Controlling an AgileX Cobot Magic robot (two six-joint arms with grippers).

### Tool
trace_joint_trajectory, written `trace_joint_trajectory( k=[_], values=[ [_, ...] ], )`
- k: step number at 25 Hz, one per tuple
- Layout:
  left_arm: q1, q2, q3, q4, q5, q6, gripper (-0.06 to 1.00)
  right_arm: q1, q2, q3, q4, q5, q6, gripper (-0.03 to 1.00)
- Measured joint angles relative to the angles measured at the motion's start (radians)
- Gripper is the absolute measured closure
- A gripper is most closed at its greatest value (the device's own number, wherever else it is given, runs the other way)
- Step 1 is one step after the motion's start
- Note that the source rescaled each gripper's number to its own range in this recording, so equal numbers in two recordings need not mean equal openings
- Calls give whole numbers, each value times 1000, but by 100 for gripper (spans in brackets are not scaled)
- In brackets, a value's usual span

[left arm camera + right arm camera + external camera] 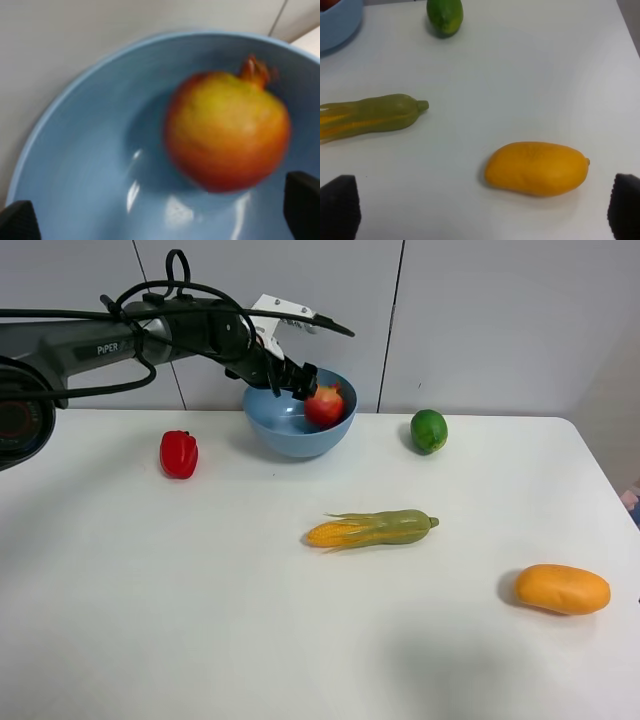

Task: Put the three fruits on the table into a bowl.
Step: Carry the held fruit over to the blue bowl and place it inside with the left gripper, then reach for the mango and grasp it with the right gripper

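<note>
Exterior high, writing: "PiPER" in white on the left arm (115,348).
Left gripper (292,380): over the rim of the bowl (290,440), jaws wide, holding nothing.
Right gripper (481,207): jaws wide, empty.
Pomegranate (325,406): inside the bowl, red-orange, crown up.
Lime (429,430): on the table (200,590), just right of the bowl.
Mango (562,589): well apart from the bowl, front-right.
Corn cob (370,530): in front of the bowl.
Bell pepper (179,454): left of the bowl.

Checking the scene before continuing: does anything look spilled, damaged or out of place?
Nothing stands out. The pomegranate is inside the bowl; the lime, mango, corn cob and bell pepper lie apart on the table, all intact.
</note>
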Motion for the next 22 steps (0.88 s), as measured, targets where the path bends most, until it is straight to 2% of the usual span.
trace_joint_trajectory(
  k=[7, 12, 22],
  values=[
    [-17, -173, 0, 22, 221, -30, -2, 0, 0, 0, 0, 0, 0, -3],
    [-16, -304, 0, 84, 351, -30, -2, 0, 0, 0, 0, 0, 0, -3],
    [139, -476, 0, 288, 629, -41, -2, 0, 0, 0, 0, 0, 0, -3]
  ],
)
